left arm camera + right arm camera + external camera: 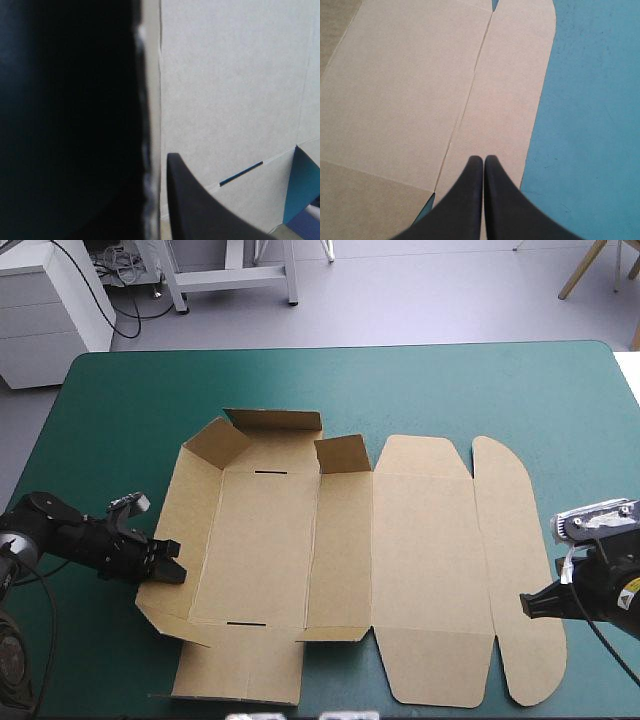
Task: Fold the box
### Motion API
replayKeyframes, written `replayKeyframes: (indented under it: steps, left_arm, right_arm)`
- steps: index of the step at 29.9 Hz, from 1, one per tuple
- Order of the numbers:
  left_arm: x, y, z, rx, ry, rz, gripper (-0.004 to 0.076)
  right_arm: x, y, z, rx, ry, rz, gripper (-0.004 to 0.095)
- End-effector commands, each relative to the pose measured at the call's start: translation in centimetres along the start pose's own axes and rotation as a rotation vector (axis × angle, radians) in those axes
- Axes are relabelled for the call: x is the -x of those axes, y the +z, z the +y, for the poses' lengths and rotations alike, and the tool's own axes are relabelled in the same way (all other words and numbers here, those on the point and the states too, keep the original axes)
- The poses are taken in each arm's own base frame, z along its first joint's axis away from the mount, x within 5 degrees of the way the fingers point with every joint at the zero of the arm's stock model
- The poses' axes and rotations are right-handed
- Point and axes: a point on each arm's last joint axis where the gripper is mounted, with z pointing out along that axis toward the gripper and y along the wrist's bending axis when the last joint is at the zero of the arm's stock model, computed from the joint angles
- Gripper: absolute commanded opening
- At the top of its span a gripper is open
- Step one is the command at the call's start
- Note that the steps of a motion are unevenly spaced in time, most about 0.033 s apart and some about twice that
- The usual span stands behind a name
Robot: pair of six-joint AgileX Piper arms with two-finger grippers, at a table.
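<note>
Here left claw (pixel 172 562) pinches box (pixel 420 540) left wall; right claw (pixel 484 159) pressed together over its right edge.

The right pincer (pixel 484 161): two broad black fingers pressed together in one pointed arch. Under and ahead of it lies the box (pixel 405 85), a flat cut sheet of brown board. The tips are over a narrow outer flap (pixel 510 85) with rounded corners, just beside a straight crease (pixel 470 85) running ahead. Contact with the board cannot be told. Beyond the flap's curved edge is the bare teal-green cover of the table (pixel 595 125).
</note>
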Motion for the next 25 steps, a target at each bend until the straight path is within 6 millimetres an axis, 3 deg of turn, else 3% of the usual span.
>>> replayKeyframes:
  steps: [1,8,13,20,25]
  left_arm:
    - [-0.2,-0.8,-1.2,-0.038,0.026,0.0,-0.001]
    - [-0.1,-0.5,-0.9,0.095,0.113,0.033,-0.001]
    - [1.5,-0.8,-3.2,0.153,0.256,0.02,-0.001]
    - [5.2,-2.6,-9.2,0.294,0.502,-0.139,-0.001]
    - [6.5,-4.4,-14.4,0.431,0.744,-0.207,-0.001]
  right_arm:
    - [0.9,-0.6,-0.2,-0.012,-0.004,-0.075,-0.0014]
    - [0.9,-0.6,-0.2,-0.012,-0.004,-0.075,-0.0014]
    - [0.9,-0.6,-0.2,-0.012,-0.004,-0.075,-0.0014]
    - [0.9,-0.6,-0.2,-0.012,-0.004,-0.073,-0.0014]
    - [0.9,-0.6,-0.2,-0.015,-0.005,-0.081,-0.0014]
